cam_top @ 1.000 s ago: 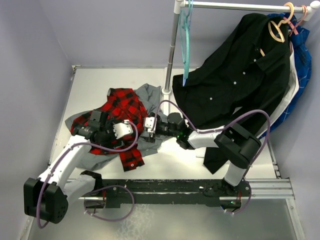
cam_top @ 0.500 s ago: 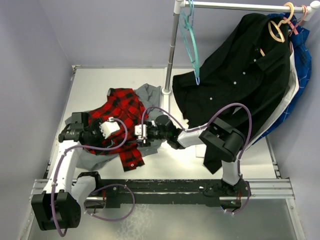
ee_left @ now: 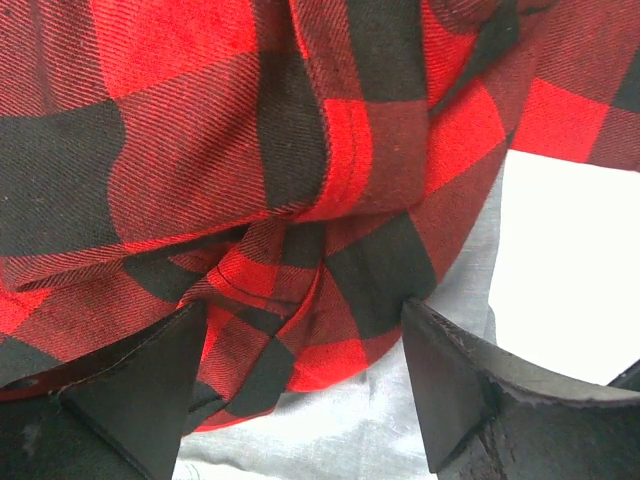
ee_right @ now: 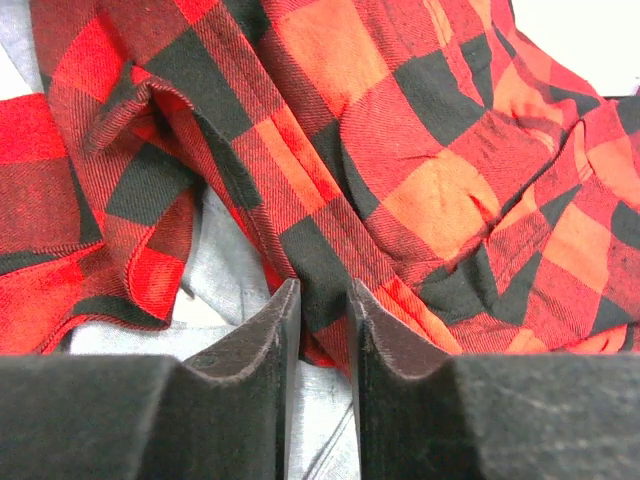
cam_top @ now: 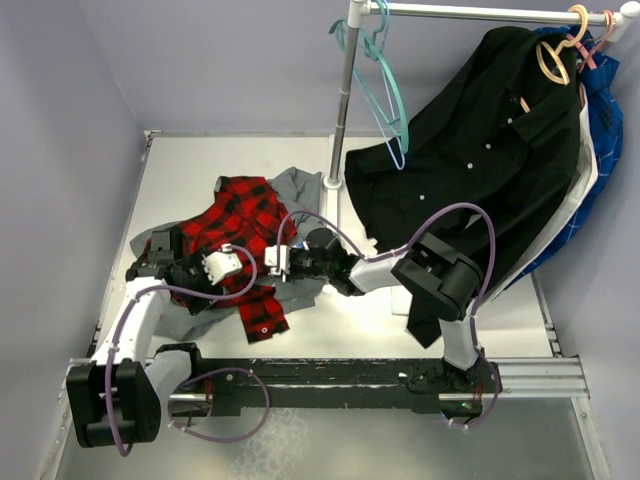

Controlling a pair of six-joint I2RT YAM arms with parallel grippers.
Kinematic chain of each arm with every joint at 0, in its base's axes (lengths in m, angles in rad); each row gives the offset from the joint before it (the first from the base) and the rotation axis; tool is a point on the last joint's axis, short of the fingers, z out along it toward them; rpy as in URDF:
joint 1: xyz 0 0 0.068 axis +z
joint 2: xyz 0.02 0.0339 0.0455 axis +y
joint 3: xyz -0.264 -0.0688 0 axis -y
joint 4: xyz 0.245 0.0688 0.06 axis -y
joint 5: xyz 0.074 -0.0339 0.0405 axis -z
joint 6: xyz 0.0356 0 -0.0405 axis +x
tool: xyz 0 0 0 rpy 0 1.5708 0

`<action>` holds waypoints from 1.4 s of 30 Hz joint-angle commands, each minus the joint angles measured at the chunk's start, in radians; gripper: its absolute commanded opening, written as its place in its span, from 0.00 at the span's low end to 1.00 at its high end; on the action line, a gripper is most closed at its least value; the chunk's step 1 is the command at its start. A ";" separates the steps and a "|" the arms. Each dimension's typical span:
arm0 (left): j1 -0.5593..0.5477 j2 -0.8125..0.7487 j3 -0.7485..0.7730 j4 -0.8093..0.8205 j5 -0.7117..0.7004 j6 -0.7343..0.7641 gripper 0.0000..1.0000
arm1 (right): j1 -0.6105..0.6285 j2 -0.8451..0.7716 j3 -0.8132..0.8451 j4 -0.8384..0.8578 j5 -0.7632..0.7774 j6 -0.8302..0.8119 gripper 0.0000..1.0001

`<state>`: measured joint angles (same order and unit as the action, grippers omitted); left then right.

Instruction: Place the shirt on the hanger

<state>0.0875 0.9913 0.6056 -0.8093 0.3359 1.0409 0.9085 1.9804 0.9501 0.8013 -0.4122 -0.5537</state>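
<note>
No legible text, labels or numbers anywhere.

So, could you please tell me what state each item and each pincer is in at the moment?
Plaid shirt: crumpled on the table, over the grey shirt.
Grey shirt: bunched underneath it.
Pale blue hanger: bare, hanging from the rail.
Green hanger: bare, beside it.
Black shirt: hung on a tan hanger.
Left pincer: open, astride a fold of plaid cloth.
Right pincer: almost shut, at the plaid cloth.
</note>
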 commanded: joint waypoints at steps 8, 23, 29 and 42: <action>0.052 0.077 0.009 0.112 -0.001 0.048 0.51 | -0.012 -0.117 -0.022 0.003 0.126 -0.056 0.01; 0.138 0.075 0.075 0.074 0.048 0.086 0.00 | -0.136 -0.260 -0.009 -0.043 0.162 -0.029 0.00; 0.141 0.024 0.101 0.035 0.068 0.078 0.00 | -0.247 -0.276 0.042 -0.104 0.166 -0.002 0.00; 0.150 0.039 0.230 -0.004 0.065 0.078 0.15 | -0.313 -0.248 0.073 -0.130 0.156 -0.008 0.00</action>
<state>0.2184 1.0302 0.7410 -0.7918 0.4038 1.1110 0.6151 1.7454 0.9852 0.6441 -0.2825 -0.5636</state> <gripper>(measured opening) 0.082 0.004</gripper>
